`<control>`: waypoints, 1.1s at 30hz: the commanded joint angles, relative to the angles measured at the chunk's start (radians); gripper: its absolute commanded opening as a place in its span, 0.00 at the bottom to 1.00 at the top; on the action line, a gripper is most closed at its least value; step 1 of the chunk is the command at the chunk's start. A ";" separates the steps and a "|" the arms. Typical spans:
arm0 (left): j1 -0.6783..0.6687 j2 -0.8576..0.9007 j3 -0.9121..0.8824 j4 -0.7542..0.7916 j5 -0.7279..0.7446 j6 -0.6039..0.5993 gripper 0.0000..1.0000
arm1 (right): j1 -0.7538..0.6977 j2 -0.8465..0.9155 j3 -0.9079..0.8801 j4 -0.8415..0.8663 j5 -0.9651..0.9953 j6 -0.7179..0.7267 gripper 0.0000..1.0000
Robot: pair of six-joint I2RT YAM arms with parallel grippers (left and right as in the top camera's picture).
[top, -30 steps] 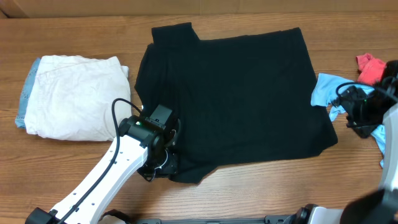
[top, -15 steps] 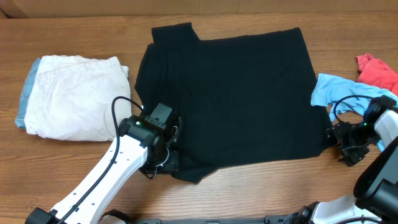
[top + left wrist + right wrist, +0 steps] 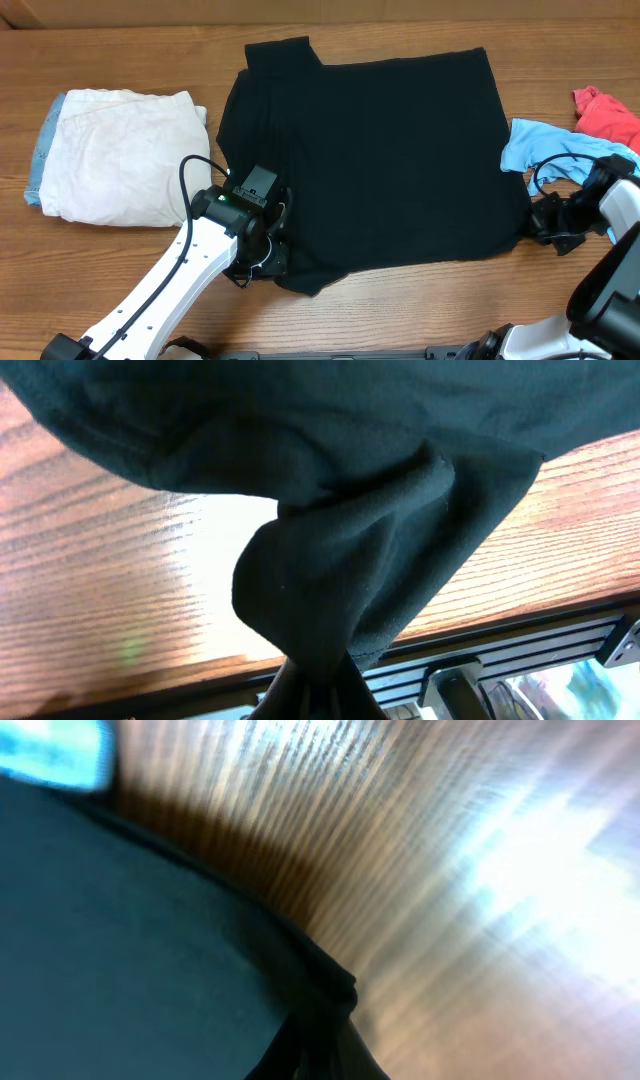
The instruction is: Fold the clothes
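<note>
- Overhead: the black T-shirt (image 3: 370,160) lies spread flat on the middle of the table (image 3: 420,310), its top hem close to the far edge and one short flap jutting out at its far-left corner
- Overhead: the left gripper (image 3: 262,262) sits on the shirt's near-left corner, where the cloth is drawn into a bunch; its white arm runs off toward the table's near-left corner
- Overhead: the right gripper (image 3: 541,222) is at the shirt's near-right corner, touching the cloth edge; from above I cannot tell how far its jaws stand apart
- Overhead: a folded cream garment (image 3: 120,155) rests near the left edge, well apart from the shirt; a light blue garment (image 3: 540,145) lies just beside the shirt's right side, and a red garment (image 3: 605,112) lies at the right edge beyond it
- Left wrist: black cloth fills the upper frame and narrows to a tight neck at the bottom centre, where the jaws are closed on it; the fingertips show there, pinching the fabric. Wood grain shows to both sides, and a metal rail (image 3: 520,655) runs along the table's near edge
- Right wrist: the view is blurred. Dark cloth covers the left part, its corner ending over bare wood, with a patch of light blue at the upper left; whether the jaws are wide or narrow cannot be told
</note>
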 commanded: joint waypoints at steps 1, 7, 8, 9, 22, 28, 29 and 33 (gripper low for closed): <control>0.005 -0.011 0.012 -0.004 -0.004 -0.061 0.04 | -0.006 -0.136 0.143 -0.070 0.048 -0.011 0.04; 0.005 -0.076 0.013 -0.058 0.047 -0.064 0.04 | -0.006 -0.217 0.220 -0.229 0.058 -0.008 0.04; 0.005 -0.092 0.014 -0.066 0.046 -0.064 0.04 | -0.006 -0.222 0.220 -0.238 0.061 -0.008 0.04; 0.007 -0.116 0.014 -0.063 0.042 -0.064 0.04 | -0.005 -0.226 0.220 -0.238 0.056 -0.008 0.04; 0.108 -0.029 0.016 0.357 -0.042 0.112 0.04 | 0.234 -0.160 0.219 0.150 0.006 0.134 0.04; 0.141 0.010 0.016 0.571 -0.046 0.150 0.04 | 0.222 -0.058 0.219 0.251 0.047 0.176 0.04; 0.147 0.012 0.016 0.592 -0.067 0.150 0.04 | 0.222 -0.045 0.219 0.272 0.045 0.176 0.04; 0.171 0.016 0.016 0.650 -0.148 0.151 0.04 | 0.220 -0.011 0.219 0.361 0.047 0.173 0.04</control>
